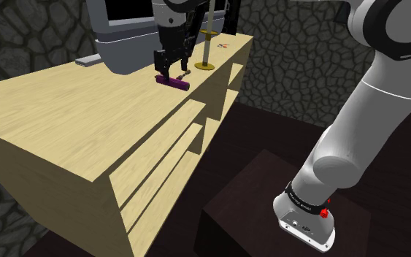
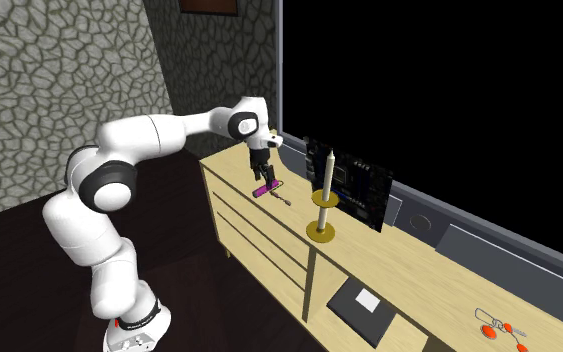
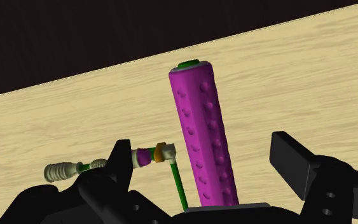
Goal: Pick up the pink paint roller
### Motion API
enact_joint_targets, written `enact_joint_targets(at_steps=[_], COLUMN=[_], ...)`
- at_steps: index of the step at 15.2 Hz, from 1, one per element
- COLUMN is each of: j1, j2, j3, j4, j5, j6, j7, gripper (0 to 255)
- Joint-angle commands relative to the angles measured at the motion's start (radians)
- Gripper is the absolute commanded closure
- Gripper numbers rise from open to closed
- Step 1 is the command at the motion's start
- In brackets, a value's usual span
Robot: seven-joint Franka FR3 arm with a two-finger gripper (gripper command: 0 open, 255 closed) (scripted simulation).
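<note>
The paint roller [image 1: 173,82] has a magenta, dimpled sleeve, a thin green wire frame and a pale handle [image 3: 60,170]. It lies flat on the light wooden dresser top [image 1: 65,117], near the front edge. My black gripper [image 1: 168,69] hangs just above it, pointing down, open. In the wrist view the sleeve [image 3: 203,140] runs between the two fingers of the gripper [image 3: 203,164], and neither finger touches it. The second exterior view has the gripper [image 2: 261,178] directly over the roller [image 2: 266,187].
A white candle on a brass holder [image 1: 205,44] stands just beyond the roller. A grey screen base [image 1: 123,44] sits behind the gripper. Further along the dresser are a dark circuit board [image 2: 354,185], a black notebook [image 2: 364,305] and small red-handled items [image 2: 499,325].
</note>
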Motion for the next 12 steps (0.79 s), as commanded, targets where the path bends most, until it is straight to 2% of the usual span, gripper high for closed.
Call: enact_joint_targets(at_steps=[1, 5, 6, 12], j1=[0.001, 0.001, 0.001, 0.001], j2=[0.002, 0.003, 0.003, 0.004], j3=[0.001, 0.001, 0.001, 0.001], j4=[-0.025, -0.059, -0.058, -0.058], j5=[-0.002, -0.003, -0.003, -0.003], j6=[0.027, 0.061, 0.061, 0.06], j7=[0.007, 0.011, 0.011, 0.012], gripper=[0, 0, 255, 255])
